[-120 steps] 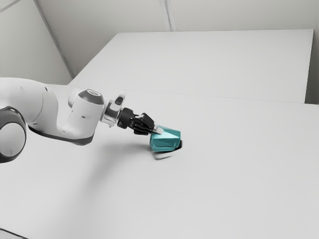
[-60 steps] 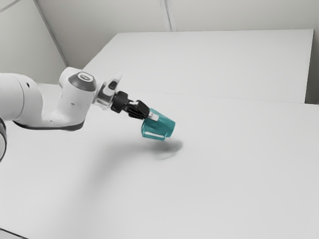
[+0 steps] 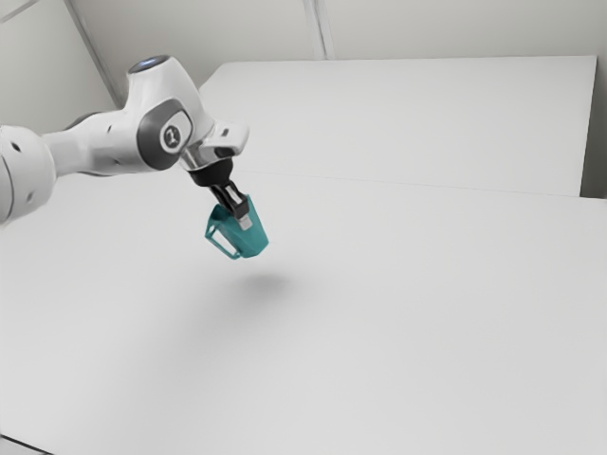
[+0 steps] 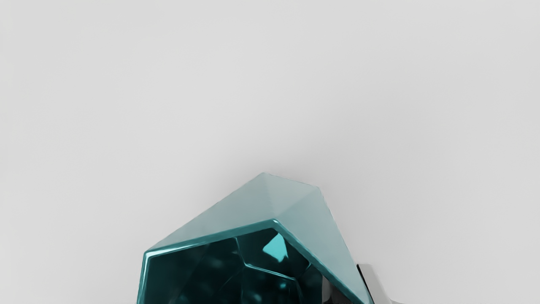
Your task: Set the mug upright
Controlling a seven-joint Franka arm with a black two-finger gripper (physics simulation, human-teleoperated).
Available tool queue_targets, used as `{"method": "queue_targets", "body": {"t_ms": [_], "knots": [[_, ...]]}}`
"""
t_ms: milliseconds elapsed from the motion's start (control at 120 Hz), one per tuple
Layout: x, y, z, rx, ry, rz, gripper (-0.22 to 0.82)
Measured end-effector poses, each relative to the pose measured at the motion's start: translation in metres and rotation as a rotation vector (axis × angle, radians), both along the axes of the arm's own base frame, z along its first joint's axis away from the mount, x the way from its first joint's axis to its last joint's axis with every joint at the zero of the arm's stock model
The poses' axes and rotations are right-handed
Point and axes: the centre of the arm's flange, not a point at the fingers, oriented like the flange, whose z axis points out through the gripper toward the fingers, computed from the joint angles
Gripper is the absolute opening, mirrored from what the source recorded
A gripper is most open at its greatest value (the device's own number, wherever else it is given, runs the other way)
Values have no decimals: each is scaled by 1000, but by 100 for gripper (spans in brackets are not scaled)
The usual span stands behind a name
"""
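The gripper (image 3: 245, 222) holds the teal faceted mug (image 3: 250, 241) in the air above the table, with a shadow beneath it. The mug leans, its base low and toward the exterior view's right, its handle on the exterior view's left. In the wrist view the mug (image 4: 253, 211) shows its open mouth and dark inside toward the hand. One finger of the gripper (image 4: 351, 289) is inside the mouth and the other lies against the outer wall, so they pinch the mug's side wall. The handle is hidden there.
A wide white table surface (image 3: 408, 313) spreads under the arm and mug. Behind it, a pale panel (image 3: 408, 114) rises toward the back walls. A dark thin edge shows at the exterior view's lower left corner.
The mug has risen off the table and moved toward the exterior view's left with my gripper. The hand has turned to point more steeply downward, tipping the mug's base lower.
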Motion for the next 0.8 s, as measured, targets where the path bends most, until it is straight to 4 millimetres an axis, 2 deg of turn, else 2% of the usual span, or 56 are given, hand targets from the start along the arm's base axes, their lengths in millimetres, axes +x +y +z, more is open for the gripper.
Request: {"method": "queue_targets", "body": {"t_ms": [67,183,417,800], "knots": [[-2,-7,-9,45,-4,13,-18],[-9,-13,-37,87,-10,57,-18],[-5,-5,-53,127,-48,165,-18],[-5,-7,-88,131,-10,291,-18]]}}
